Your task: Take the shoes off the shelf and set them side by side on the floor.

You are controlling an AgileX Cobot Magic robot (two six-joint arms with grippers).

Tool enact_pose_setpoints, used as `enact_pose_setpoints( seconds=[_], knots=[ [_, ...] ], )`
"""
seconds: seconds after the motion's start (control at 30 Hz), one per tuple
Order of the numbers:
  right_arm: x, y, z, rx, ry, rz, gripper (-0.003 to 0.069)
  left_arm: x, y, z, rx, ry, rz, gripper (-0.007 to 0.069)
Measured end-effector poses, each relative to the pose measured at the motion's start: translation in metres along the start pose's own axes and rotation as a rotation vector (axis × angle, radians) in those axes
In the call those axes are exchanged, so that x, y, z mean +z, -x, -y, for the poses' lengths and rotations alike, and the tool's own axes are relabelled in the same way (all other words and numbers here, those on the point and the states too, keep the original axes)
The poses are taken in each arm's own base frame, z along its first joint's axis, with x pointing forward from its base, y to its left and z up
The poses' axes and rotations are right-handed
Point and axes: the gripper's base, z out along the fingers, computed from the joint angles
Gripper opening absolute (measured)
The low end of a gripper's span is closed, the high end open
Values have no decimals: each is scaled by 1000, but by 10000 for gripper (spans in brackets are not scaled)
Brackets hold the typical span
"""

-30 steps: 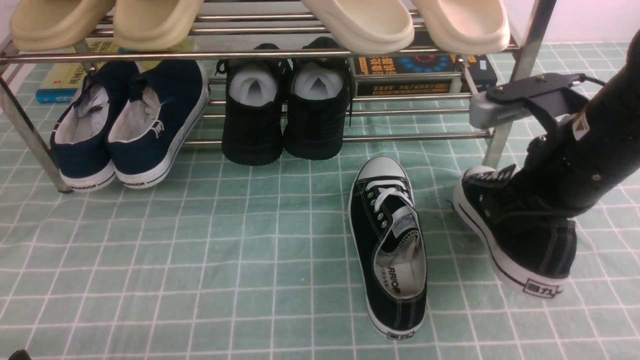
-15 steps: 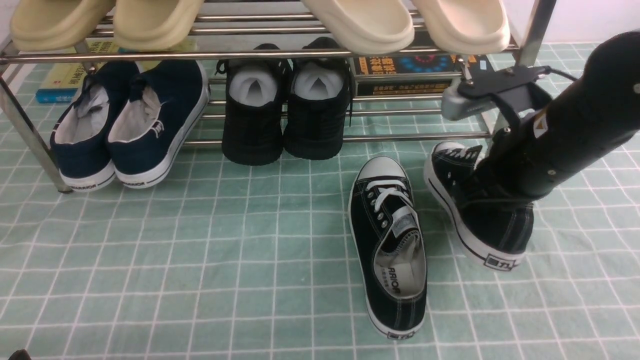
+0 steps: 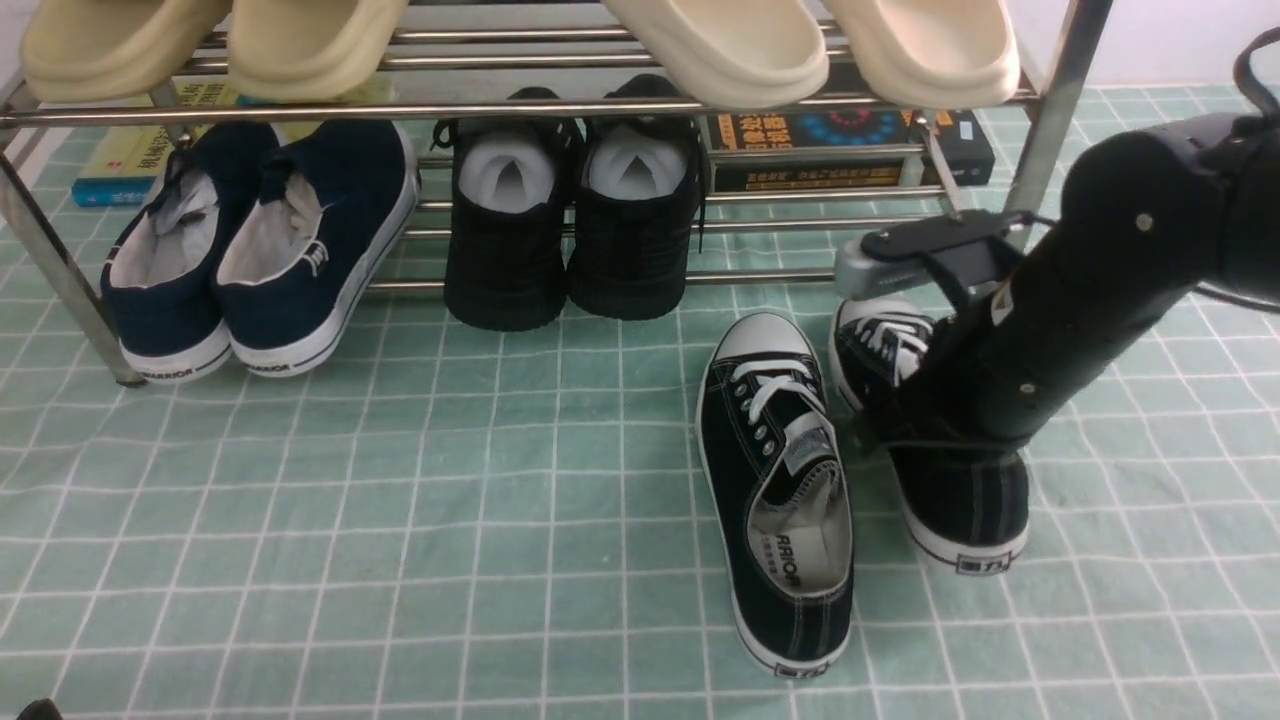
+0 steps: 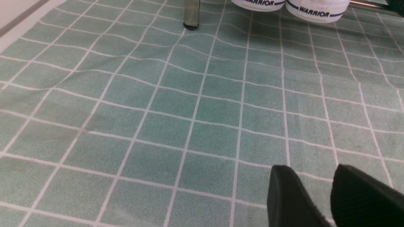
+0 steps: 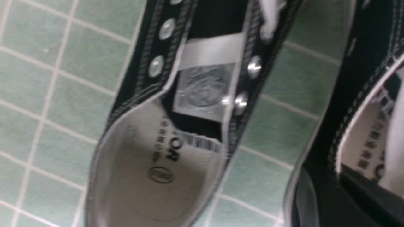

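We see a pale green floor [image 3: 400, 520] made of cloth, with thin white lines in squares. It has small wrinkles and a few faint stains. At 12 o'clock a shiny silver shelf [image 3: 500, 108] runs nearly all the way across. A pale wall [image 3: 1180, 40] shows at 1 o'clock, behind the shelf. Some books [image 3: 850, 150] lie under the shelf.

Cream slippers [image 3: 730, 50] sit on the top level. On the low level, navy shoes [image 3: 260, 240] sit at 10 o'clock and black shoes [image 3: 570, 220] stuffed with white paper at 12 o'clock.

The first shoe [image 3: 775, 480] lies flat on the floor at 5 o'clock, toe pointing to 12. The second shoe [image 3: 960, 500] is just beside it, on its 3 o'clock side, toe also pointing to about 12. We cannot tell if the two shoes touch.

The right arm [image 3: 1080, 300] reaches down into the second shoe. The right tool [image 5: 331, 192] is pinching the side wall of that shoe by its opening.

The left tool [image 4: 311, 171] hangs over bare floor with its fingers a little spread. It holds nothing.
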Motion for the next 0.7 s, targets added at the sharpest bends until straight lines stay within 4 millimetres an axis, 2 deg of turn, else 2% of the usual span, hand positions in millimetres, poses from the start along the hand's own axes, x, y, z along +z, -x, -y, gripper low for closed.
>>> enact_pose_setpoints(
  seconds=[0.27,0.4,0.53,0.57,0.63,0.7],
  knots=[
    [7,-6,-4,53,52,-89,59,0,0,0,0,0,0,242],
    [6,-10,-8,83,88,-134,129,0,0,0,0,0,0,242],
    [3,-14,-10,88,104,-182,235,0,0,0,0,0,0,242],
    [3,-15,-10,87,104,-187,240,0,0,0,0,0,0,242],
    [-6,-16,-11,48,110,-226,282,0,0,0,0,0,0,242],
    [-15,-18,-13,0,121,-254,288,0,0,0,1,0,0,242]
  ],
)
